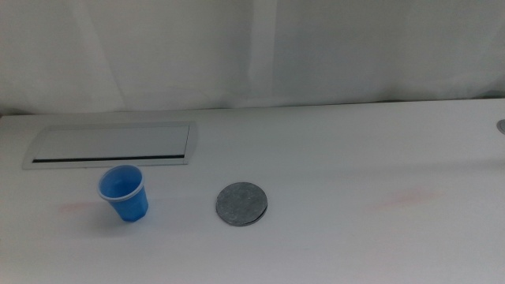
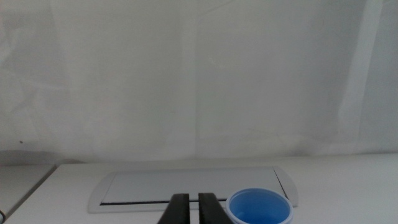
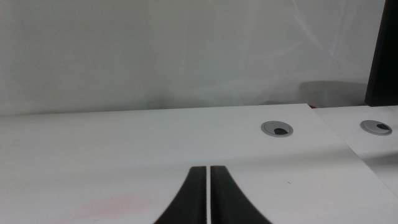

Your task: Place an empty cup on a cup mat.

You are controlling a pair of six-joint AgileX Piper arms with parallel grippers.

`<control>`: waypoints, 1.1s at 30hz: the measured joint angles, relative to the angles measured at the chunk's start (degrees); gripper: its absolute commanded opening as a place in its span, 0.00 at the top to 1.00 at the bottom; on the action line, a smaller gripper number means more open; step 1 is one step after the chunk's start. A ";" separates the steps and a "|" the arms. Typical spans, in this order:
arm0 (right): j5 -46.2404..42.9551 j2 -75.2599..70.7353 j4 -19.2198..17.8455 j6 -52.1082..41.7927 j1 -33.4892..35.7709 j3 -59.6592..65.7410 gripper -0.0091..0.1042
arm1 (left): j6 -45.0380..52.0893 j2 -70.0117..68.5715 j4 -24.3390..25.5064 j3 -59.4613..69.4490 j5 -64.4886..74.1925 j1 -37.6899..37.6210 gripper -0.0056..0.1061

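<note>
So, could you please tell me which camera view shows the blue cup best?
The middle view: the whole cup stands upright on the table, apart from the round mat. The left wrist view catches only its rim and inside at the frame's edge, beside the left tool. The right wrist view misses it.

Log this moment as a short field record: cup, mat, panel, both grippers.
cup: blue cup upright on the table, apart from the mat
cup mat: round grey cup mat flat on the table, nothing on it
panel: silver-grey panel behind the cup
left gripper: left gripper out of the middle view, jaws nearly together, cup rim just beside them
right gripper: right gripper out of the middle view, jaws shut, holding nothing
</note>
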 measured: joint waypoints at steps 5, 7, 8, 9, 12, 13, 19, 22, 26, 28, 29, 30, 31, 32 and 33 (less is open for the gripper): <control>0.00 0.00 0.00 0.00 0.00 0.00 0.94 | -0.10 0.00 0.00 0.00 1.43 0.00 0.79; 0.00 0.00 0.00 0.00 0.00 0.00 0.94 | -0.70 0.00 0.00 0.00 1.43 0.00 0.64; 0.00 0.00 0.00 0.11 0.00 0.00 0.94 | -1.12 0.00 0.00 0.00 1.43 0.00 0.52; 0.00 0.00 0.00 0.12 0.00 0.00 0.94 | -1.82 0.00 0.00 0.00 1.43 0.00 0.40; 0.00 0.00 0.00 0.12 0.00 0.00 0.94 | -3.30 0.00 -0.11 0.00 0.70 0.00 0.12; 0.00 0.00 0.00 0.12 0.00 0.00 0.94 | -3.96 0.00 -0.20 0.00 0.25 0.00 0.12; 0.00 0.00 0.00 0.12 0.00 0.00 0.94 | -8.55 0.00 -0.20 0.00 -0.23 0.00 0.12; 0.00 0.00 0.00 0.12 0.00 0.00 0.94 | -9.52 0.00 -0.20 0.00 -0.23 0.00 0.12; 0.00 0.00 0.00 0.12 0.00 0.00 0.94 | -9.74 0.00 -0.20 -3.40 3.74 0.00 0.12; 0.00 0.00 0.00 0.12 0.00 0.00 0.94 | -9.49 0.53 -0.20 -7.82 6.33 0.00 0.12; 0.00 0.00 0.00 0.12 0.00 0.00 0.94 | -9.16 1.43 -0.20 -10.47 8.19 0.00 0.12; 0.00 0.00 0.00 0.12 0.00 0.00 0.94 | -8.56 2.27 -0.20 -12.72 9.97 0.00 0.12; 0.00 0.00 0.00 0.12 0.00 0.00 0.94 | -7.86 3.59 -0.20 -15.58 12.22 0.00 0.12; 0.00 0.00 0.00 0.12 0.00 0.00 0.94 | -7.21 5.16 -0.09 -18.50 14.58 0.00 0.12; 0.00 0.00 0.00 0.12 0.00 0.00 0.94 | -6.81 6.58 0.02 -20.78 16.28 0.00 0.12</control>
